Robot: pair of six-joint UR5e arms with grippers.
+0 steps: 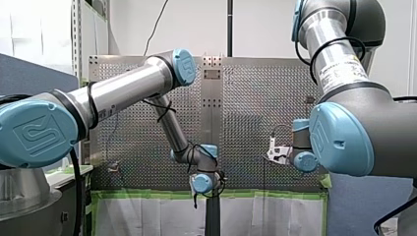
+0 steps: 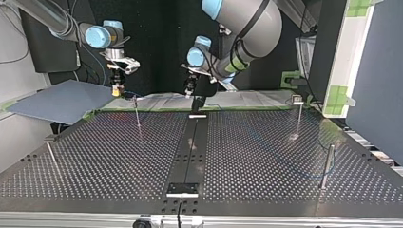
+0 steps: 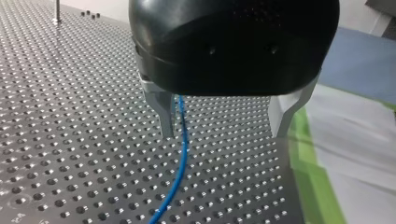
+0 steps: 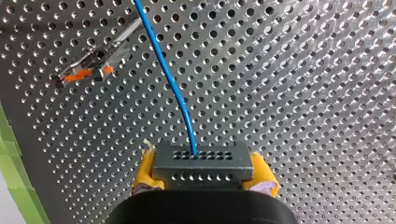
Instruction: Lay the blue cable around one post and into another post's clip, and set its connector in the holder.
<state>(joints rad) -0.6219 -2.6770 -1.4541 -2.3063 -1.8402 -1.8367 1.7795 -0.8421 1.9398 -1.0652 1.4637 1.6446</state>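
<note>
Our right gripper [image 4: 201,173] is closed narrow on the connector [image 4: 201,161]. The connector is a grey block with rows of small holes, and it sits between the yellow pads [image 4: 145,173] with its holed face pointing ahead. The blue cable [image 4: 173,91] leaves that face and runs ahead of the gripper, over the table [image 4: 303,93]. Ahead and off to one side, a post [image 4: 122,36] stands on the table with a clip [image 4: 88,70] marked orange at its tip. The cable passes beside the clip, apart from it.

Our left gripper [image 3: 224,134] is wide open, with its fingertips near the table. The cable comes down between its metal fingers [image 3: 163,116], just beside one of them and well apart from the other, then trails away over the table. Past the farther finger, green tape [image 3: 306,158] runs along the table's edge.

In the top view a small bracket [image 2: 182,189] sits on the table's dark middle strip, well apart from both grippers. It may be the holder, but from this angle we cannot tell what it holds.
</note>
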